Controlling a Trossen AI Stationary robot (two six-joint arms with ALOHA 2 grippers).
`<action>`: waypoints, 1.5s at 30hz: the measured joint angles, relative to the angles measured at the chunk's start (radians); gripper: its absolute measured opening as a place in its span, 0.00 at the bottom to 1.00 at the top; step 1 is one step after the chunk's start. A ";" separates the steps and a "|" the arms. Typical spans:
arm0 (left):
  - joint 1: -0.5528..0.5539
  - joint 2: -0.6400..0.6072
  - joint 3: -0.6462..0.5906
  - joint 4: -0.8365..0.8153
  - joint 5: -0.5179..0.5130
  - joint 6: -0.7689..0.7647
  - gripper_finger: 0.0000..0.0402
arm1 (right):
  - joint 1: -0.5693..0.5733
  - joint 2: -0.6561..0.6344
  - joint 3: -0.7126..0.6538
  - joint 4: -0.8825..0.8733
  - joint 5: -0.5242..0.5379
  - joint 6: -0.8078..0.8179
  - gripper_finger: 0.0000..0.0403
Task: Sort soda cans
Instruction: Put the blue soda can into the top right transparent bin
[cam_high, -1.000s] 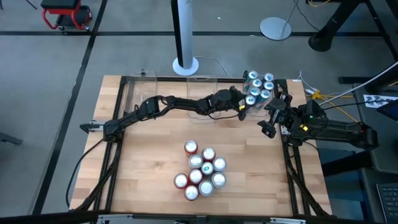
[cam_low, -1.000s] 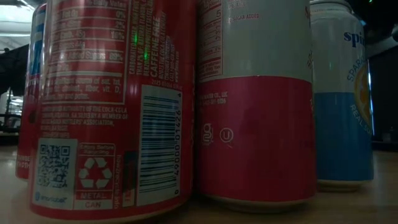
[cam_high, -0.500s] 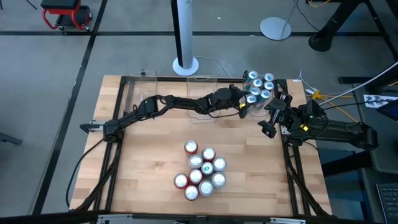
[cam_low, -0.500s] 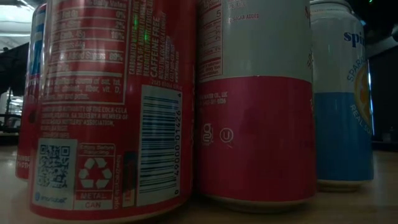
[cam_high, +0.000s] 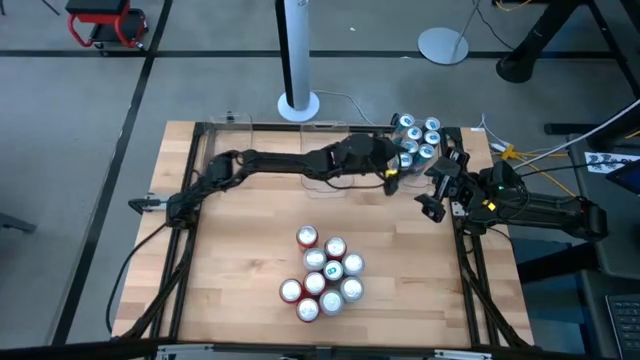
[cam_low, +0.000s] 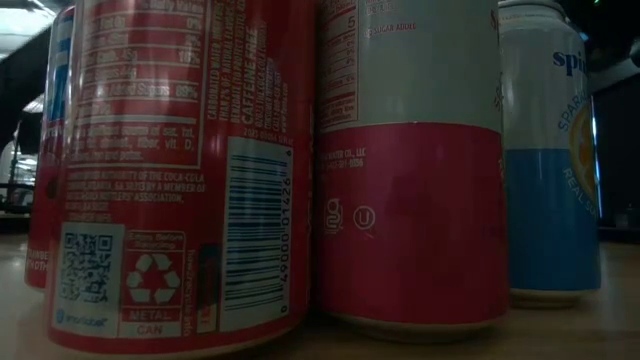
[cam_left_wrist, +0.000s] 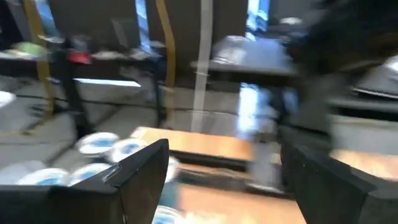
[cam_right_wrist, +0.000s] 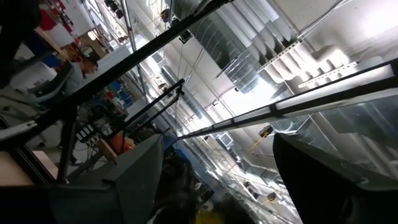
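Observation:
Several teal soda cans (cam_high: 416, 138) stand upright in a tight group at the table's far right corner; their tops (cam_left_wrist: 93, 144) also show in the left wrist view. My left gripper (cam_high: 393, 172) (cam_left_wrist: 224, 180) hangs just left of that group, raised, open and with nothing between its fingers. A second cluster of soda cans (cam_high: 325, 275), red and silver topped, stands on the wood near the table's middle front. The low view shows a red can (cam_low: 170, 170), a silver-and-red can (cam_low: 410, 170) and a blue can (cam_low: 555, 170) of it close up. My right gripper (cam_high: 432, 198) (cam_right_wrist: 217, 180) waits at the right edge, open and tilted upward.
Clear plastic bins (cam_high: 225, 138) stand along the far edge, left of the teal cans. A black frame rail (cam_high: 470, 270) runs down the table's right side and another down the left. A white pole on a round base (cam_high: 298, 100) stands beyond the far edge. Bare wood (cam_high: 240, 250) lies between the two can groups.
My left gripper has risen beside the teal cans and drawn slightly back from them toward the table's left. The cans stand as before.

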 joint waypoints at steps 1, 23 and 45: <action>-0.006 -0.026 0.002 -0.039 0.018 -0.001 0.73 | 0.000 0.000 0.000 0.004 0.000 0.016 0.75; -0.283 -0.526 -0.079 -0.817 -0.253 0.102 0.55 | 0.000 0.007 -0.001 -0.074 -0.005 0.009 0.75; -0.659 -1.121 -1.251 0.016 -0.610 -0.046 0.50 | 0.342 0.398 0.406 -0.540 0.309 -0.246 0.75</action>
